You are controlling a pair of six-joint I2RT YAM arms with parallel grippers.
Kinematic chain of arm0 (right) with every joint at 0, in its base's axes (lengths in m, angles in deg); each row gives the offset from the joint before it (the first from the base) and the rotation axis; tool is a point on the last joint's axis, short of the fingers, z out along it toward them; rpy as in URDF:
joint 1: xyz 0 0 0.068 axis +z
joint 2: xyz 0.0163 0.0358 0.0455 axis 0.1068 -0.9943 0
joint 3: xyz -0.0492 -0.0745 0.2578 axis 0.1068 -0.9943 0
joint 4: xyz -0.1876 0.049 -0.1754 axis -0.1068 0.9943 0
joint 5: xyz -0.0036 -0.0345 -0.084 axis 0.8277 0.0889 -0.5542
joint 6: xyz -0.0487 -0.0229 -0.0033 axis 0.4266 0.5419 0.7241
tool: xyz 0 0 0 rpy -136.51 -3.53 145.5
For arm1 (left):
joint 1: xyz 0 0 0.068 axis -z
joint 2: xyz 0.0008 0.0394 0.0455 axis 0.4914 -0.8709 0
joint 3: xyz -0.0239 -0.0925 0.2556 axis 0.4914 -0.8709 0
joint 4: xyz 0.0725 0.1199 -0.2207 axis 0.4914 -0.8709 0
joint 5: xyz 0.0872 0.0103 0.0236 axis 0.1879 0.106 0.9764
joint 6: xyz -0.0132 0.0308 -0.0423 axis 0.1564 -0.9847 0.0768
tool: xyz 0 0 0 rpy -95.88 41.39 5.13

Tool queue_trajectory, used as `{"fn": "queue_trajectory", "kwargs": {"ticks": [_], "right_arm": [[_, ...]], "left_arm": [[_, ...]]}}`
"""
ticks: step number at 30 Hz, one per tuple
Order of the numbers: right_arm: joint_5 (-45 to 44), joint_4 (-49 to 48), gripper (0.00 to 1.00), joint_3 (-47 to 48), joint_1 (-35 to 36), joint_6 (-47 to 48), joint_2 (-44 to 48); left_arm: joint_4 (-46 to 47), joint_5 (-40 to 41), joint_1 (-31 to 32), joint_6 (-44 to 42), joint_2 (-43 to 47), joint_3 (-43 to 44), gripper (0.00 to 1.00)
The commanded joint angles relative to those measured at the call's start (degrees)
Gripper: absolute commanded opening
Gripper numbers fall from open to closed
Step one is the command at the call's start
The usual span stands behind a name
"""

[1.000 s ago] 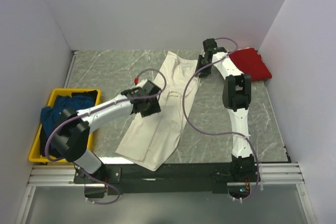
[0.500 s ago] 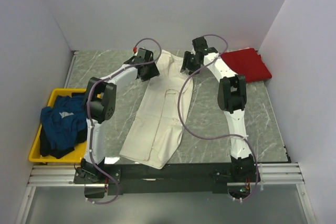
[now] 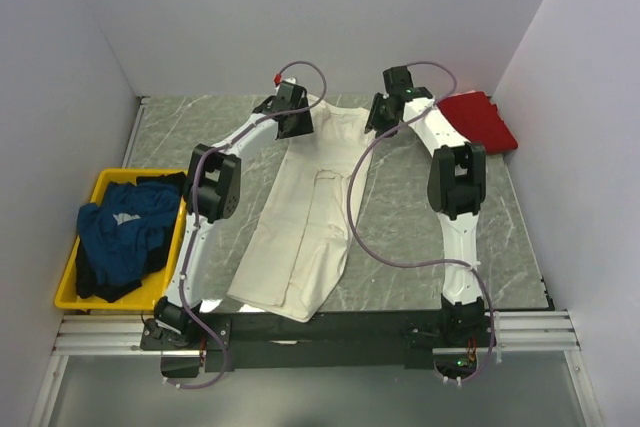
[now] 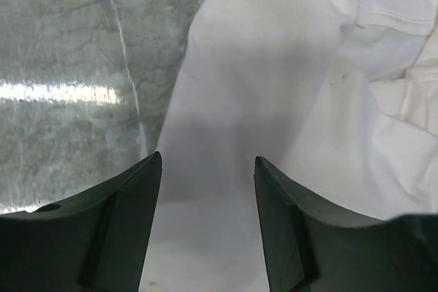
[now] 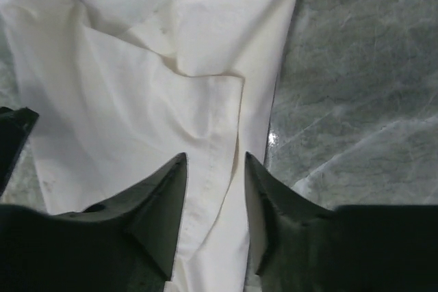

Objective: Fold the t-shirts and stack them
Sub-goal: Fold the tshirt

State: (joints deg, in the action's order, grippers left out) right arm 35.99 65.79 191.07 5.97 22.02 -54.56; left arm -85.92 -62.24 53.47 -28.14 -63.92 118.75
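Only our left arm is reaching farther than a second ago: our left gripper (image 4: 207, 161), which was hovering over the middle of the cream shirt (image 3: 305, 227), is now standing over its far left corner, and our right gripper (image 5: 215, 157) is sitting at the far right corner. We are holding the left jaws wide apart with nothing caught, smooth cloth lying beneath and between them and the table (image 3: 420, 227) showing grey marble to their left. We are keeping the right jaws partly open, a stitched hem running under the gap; they are not pinching anything that we can see. We judge that we are starting the crosswise fold, since the shirt is lying as a long, soft band already doubled lengthwise. Next, both jaws are going to need to drop and close on every layer together, because thin cotton slips. A flat, folded red shirt (image 3: 480, 122) is waiting just outside the right jaws; a blue shirt (image 3: 125, 237) is lying crumpled in the yellow tray (image 3: 120, 176), well behind the left jaws.
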Motion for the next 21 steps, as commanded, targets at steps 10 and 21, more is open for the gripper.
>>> {"fn": "queue_trajectory", "kwargs": {"ticks": [10, 21], "right_arm": [[-1.6, 2.18, 0.38, 5.96, -0.32, -1.45, -7.28], [-0.9, 2.79, 0.55, 11.05, -0.5, 1.1, -10.0]], "left_arm": [[-1.49, 7.78, -0.13, -6.23, -5.98, 6.28, 0.52], [-0.86, 11.11, -1.7, -0.18, -4.76, 2.59, 0.0]]}}
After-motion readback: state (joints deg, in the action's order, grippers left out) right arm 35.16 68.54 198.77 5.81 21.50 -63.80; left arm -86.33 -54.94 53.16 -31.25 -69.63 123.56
